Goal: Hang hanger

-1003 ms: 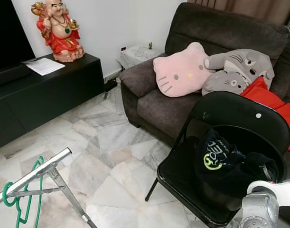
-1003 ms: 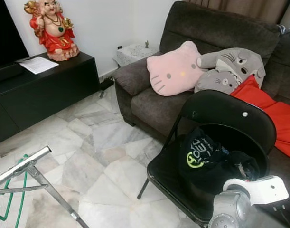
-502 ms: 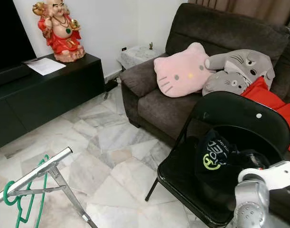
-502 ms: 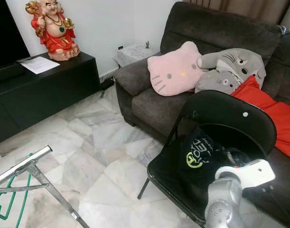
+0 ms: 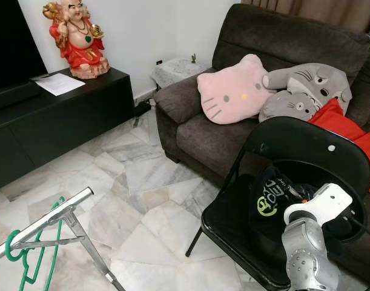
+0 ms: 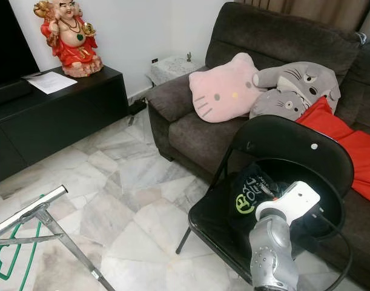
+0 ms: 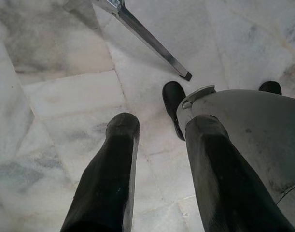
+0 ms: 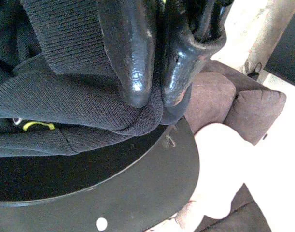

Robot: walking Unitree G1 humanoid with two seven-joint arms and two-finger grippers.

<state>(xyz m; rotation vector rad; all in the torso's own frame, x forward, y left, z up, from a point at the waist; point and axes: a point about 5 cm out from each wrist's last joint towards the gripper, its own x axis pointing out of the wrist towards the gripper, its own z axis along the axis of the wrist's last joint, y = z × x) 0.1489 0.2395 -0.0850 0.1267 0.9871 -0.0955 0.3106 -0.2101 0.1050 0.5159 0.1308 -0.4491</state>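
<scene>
Judging by how things lie, the task is barely begun: the dark garment (image 5: 275,209) sits heaped on the black folding chair (image 5: 306,145) at about 4 o'clock in the head views, while the metal drying rack (image 5: 48,221) stands well apart at 8 o'clock, with a green hanger (image 5: 36,254) already hooked on its bar. Lifting the garment, crossing the marble floor (image 5: 142,182) and hanging it all remain. The right arm reaches forward and down over the chair seat, its end effector (image 8: 149,96) pinched together on a fold of the garment's knit fabric. The left end effector (image 7: 159,145) hangs over the floor, fingers apart and holding nothing, near a rack leg (image 7: 147,36).
</scene>
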